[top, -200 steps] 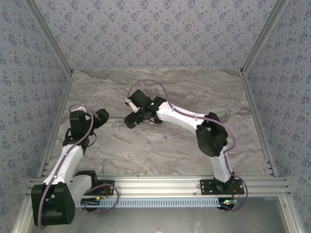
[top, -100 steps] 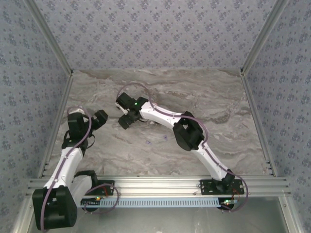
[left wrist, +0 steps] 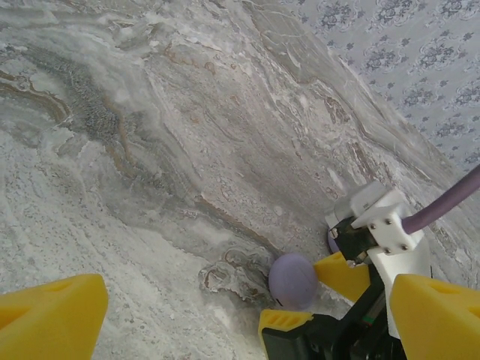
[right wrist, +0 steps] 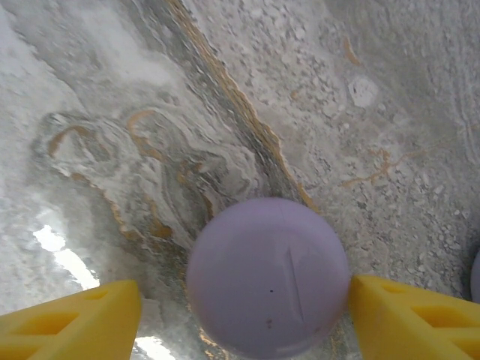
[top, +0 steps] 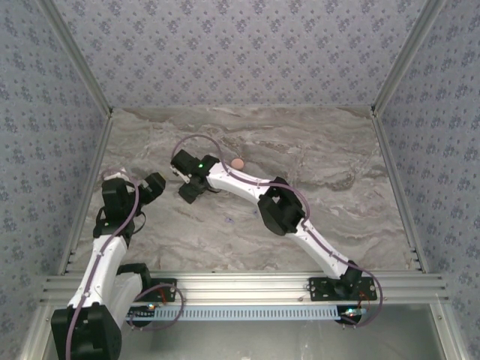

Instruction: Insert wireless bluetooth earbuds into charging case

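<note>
A round lavender charging case (right wrist: 268,277) lies closed on the marble between my right gripper's (right wrist: 244,319) yellow fingers. The right-hand finger (right wrist: 409,315) touches the case, while the left-hand finger (right wrist: 75,319) stands a little off it, so the gripper is open. The left wrist view has the same case (left wrist: 292,279) between those fingers. My left gripper (left wrist: 240,315) is wide open and holds nothing. From above, the right gripper (top: 191,187) sits close to the left gripper (top: 155,184). A tiny lavender speck (top: 229,220), an earbud by its size, lies mid-table.
A round pink case (top: 237,163) rests on the table (top: 337,150) just behind the right forearm. A second lavender shape (left wrist: 332,240) peeks out behind the right gripper, mostly hidden. Patterned walls close the left, back and right sides.
The right arm has stretched further left, uncovering the pink case, and its fingers have narrowed around the lavender case. The left arm shifted slightly and its gripper opened a bit more.
</note>
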Robot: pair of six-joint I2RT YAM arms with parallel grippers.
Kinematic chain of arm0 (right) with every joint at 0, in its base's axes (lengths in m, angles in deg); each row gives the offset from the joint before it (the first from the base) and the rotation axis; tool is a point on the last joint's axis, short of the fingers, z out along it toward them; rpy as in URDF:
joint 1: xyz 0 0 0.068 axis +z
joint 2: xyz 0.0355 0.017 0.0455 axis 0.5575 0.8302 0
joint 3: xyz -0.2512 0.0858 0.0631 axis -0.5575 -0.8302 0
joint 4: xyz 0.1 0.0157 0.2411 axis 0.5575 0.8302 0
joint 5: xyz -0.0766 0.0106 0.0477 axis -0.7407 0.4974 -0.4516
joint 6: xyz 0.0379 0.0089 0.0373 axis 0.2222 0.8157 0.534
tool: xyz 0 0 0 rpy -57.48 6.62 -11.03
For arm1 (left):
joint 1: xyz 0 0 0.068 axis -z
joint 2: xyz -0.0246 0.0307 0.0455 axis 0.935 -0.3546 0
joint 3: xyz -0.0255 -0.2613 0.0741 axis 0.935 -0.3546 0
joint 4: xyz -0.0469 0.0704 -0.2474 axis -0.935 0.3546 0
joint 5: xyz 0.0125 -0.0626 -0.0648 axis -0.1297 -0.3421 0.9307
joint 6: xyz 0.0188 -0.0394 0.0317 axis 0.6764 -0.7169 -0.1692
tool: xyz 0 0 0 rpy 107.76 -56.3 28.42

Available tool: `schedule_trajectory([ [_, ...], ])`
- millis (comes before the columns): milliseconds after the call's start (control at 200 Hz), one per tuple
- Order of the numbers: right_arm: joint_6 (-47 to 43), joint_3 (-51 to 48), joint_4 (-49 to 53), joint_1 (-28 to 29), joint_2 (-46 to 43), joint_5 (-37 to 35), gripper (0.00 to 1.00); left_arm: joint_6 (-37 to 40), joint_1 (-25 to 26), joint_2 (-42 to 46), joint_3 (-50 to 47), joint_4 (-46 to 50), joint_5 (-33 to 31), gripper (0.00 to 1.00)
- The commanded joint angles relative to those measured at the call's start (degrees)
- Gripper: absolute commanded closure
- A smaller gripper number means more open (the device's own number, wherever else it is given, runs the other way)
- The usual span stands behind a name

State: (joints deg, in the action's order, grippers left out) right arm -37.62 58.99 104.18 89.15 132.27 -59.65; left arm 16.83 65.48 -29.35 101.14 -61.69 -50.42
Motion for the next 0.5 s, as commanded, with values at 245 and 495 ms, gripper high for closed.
schedule_trajectory([
  [245,-1.1,2.4,1.5,-0.1,3.1,-2.5,0.33,-0.3,-0.3,1.6,-0.3,1.4,0.5,0.03],
  [495,-1.4,4.1,0.9,-0.1,5.2,-3.0,0.40,-0.3,-0.4,2.0,-0.4,1.6,0.8,0.02],
])
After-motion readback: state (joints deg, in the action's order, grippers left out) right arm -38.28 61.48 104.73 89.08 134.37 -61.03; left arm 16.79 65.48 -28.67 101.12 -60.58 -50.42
